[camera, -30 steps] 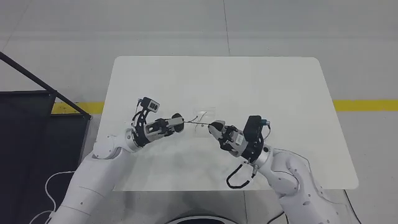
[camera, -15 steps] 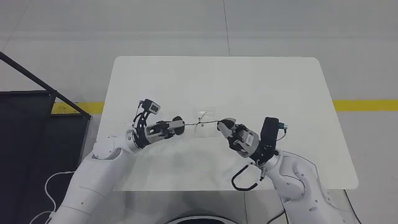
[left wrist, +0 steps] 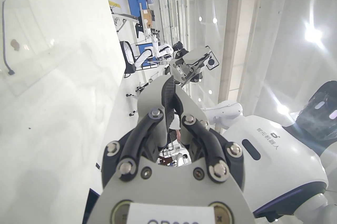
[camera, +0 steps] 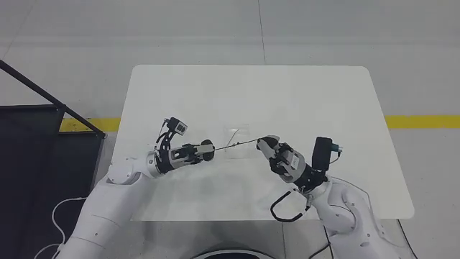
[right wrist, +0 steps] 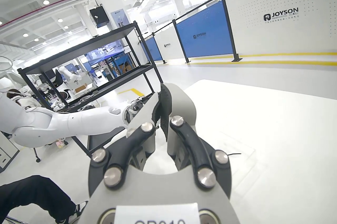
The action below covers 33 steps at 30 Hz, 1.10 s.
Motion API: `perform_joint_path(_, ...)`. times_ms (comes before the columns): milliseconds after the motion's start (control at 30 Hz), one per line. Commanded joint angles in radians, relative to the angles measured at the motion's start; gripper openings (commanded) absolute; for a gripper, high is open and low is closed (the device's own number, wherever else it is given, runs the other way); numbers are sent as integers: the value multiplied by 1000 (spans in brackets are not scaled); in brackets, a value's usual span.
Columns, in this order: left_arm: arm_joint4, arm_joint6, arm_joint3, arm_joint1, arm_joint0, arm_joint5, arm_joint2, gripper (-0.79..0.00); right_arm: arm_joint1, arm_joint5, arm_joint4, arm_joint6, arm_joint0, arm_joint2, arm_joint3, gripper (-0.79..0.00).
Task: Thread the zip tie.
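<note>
Where fingers (left wrist: 168, 88) pinch, zip tie (camera: 237, 144) ends hidden — v. thin.

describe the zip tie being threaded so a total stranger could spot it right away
On the white table, find the near middle, where the left gripper and right gripper face each other tip to tip. The zip tie is the thin dark line running straight between them. Unlike the loose dark strand lying on the clear sheet nearby, it bridges the two grippers.
</note>
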<state>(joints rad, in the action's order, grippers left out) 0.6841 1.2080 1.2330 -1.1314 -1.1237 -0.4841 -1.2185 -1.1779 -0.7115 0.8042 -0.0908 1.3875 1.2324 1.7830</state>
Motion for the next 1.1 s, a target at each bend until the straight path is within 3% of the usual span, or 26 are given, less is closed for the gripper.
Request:
perform_joint_path(0, 1, 2, -2, 0, 1, 1, 0, -785, 0, -2, -3, -1, 2, 1, 1, -785)
perform_joint_path(200, 4, 7, -2, -1, 1, -8, 0, -785, 3, -40, -10, 73, -13, -12, -9, -785)
perform_joint_path(267, 10, 14, 5, -1, 0, -10, 1, -428, 4, -45, -19, 124, -28, -17, -14, -785)
perform_joint_path(300, 14, 19, 7, -1, -1, -10, 0, -200, 5, -41, -21, 146, -31, -20, -13, -785)
perform_joint_path(333, 17, 20, 9, -1, -1, -9, -1, -43, 5, -37, -22, 165, -33, -24, -11, -785)
perform_joint_path(367, 22, 21, 12, -1, -2, -8, -2, 0, 6, -30, -22, 177, -33, -25, -7, -785)
perform_joint_path(600, 50, 13, 40, 1, -20, -18, -27, 0, 14, -9, -8, 230, -2, -7, 28, -785)
perform_joint_path(833, 93, 30, 86, 14, -83, -57, -94, 0, 32, 7, 91, 255, 109, 68, 151, -785)
perform_joint_path(1067, 128, 52, 135, 26, -146, -76, -159, 0, 41, 158, 284, 250, 260, 115, 304, -785)
